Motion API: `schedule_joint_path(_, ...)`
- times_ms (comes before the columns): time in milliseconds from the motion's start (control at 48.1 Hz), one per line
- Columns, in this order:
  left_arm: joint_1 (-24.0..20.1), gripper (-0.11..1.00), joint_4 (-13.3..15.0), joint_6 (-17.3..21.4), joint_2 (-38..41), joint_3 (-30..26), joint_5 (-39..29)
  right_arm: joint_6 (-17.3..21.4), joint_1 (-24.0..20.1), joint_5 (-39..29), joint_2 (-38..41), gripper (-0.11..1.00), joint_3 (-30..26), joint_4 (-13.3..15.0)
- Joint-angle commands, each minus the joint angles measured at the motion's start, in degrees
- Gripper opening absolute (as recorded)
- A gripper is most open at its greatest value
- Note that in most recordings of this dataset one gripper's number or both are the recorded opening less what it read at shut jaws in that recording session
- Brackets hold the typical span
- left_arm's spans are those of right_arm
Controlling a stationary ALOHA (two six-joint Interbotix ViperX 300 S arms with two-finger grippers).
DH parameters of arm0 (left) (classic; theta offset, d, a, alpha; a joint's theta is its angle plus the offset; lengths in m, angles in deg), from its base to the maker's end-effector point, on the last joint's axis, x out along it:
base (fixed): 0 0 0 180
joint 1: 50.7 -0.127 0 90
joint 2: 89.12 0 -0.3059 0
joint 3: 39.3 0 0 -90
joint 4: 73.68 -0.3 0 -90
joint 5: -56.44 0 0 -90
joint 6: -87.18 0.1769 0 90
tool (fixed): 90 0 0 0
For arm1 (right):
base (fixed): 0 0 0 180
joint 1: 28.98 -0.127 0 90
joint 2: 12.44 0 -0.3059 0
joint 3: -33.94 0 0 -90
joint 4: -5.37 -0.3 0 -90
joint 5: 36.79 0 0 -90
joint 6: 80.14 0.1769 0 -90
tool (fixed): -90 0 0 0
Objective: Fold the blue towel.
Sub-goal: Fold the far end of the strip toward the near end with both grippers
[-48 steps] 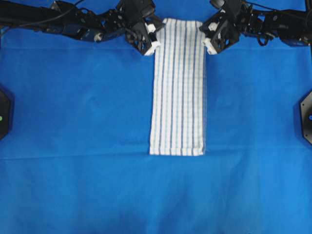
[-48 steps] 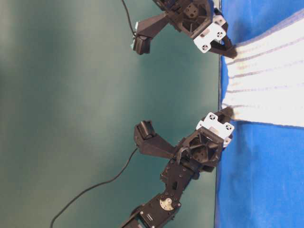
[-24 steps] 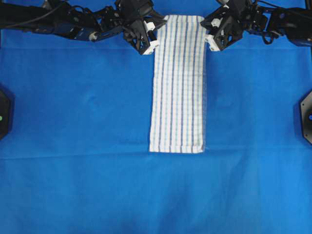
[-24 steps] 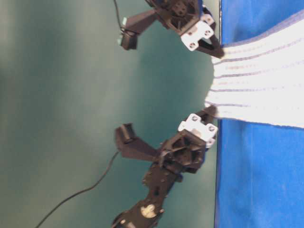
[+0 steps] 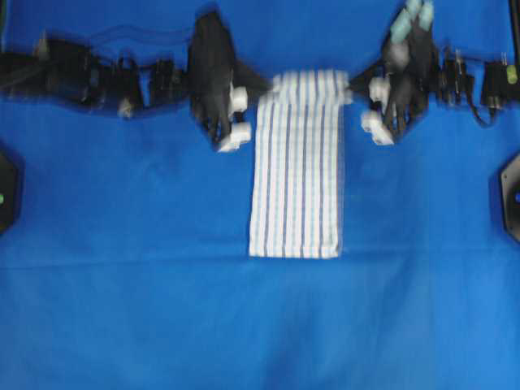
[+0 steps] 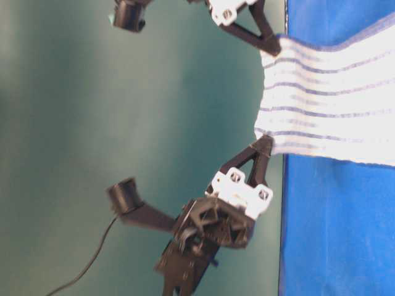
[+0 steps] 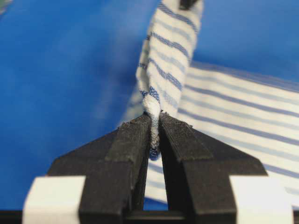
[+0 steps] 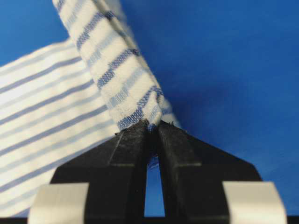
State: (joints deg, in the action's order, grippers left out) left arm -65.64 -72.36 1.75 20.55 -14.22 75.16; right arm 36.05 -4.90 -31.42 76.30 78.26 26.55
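With only a thin corner of the blue-striped towel (image 5: 296, 166) clenched in each of the left fingers (image 7: 135, 135) and right fingers (image 8: 140, 135), its far end raised off the counter (image 5: 122, 268) between them, a corner could be lost if uneven pulling occurs.

Black arms (image 5: 97, 73), thin black cable (image 6: 86, 268); claws (image 7: 155, 135) black-fingered, white blocks behind, visible screws.

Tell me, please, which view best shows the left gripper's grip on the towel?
The left wrist view: the left gripper is shut on a towel corner. Overhead it is blurred; the table-level view shows it from the side; the right wrist view misses it.
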Motion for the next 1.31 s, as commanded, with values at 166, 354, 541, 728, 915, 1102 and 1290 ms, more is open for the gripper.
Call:
schedule_joint_path(166,7.5,0.04,0.2,-1.0,-4.0,3.2,0.9,0.1,-8.6,-1.4,-4.7,0.08,2.9,-4.6)
schedule_joint_path(354,12.7,0.04,0.2,-2.7,-3.8,4.0,0.9,0.1,-15.4,-2.8,-4.3,0.08,3.1,-7.5)
schedule_joint_path(541,17.1,0.04,0.3,-4.0,-2.5,4.6,1.2,0.1,-20.4,-2.8,-3.3,0.08,3.0,-9.9)
schedule_joint_path(728,19.8,0.04,0.3,-4.7,-1.5,4.4,1.5,0.1,-23.6,-2.8,-0.4,0.08,2.4,-12.0)
schedule_joint_path(915,21.4,0.04,0.4,-4.8,1.3,4.0,1.7,0.1,-25.7,-2.5,3.3,0.08,1.6,-13.5)
schedule_joint_path(1102,21.7,0.04,0.6,-4.8,4.0,3.5,2.1,0.1,-26.6,-2.4,5.4,0.08,0.4,-14.1)
schedule_joint_path(1290,21.0,0.04,0.6,-4.7,4.0,3.4,2.1,0.1,-26.7,-2.4,6.1,0.08,-0.1,-14.1)
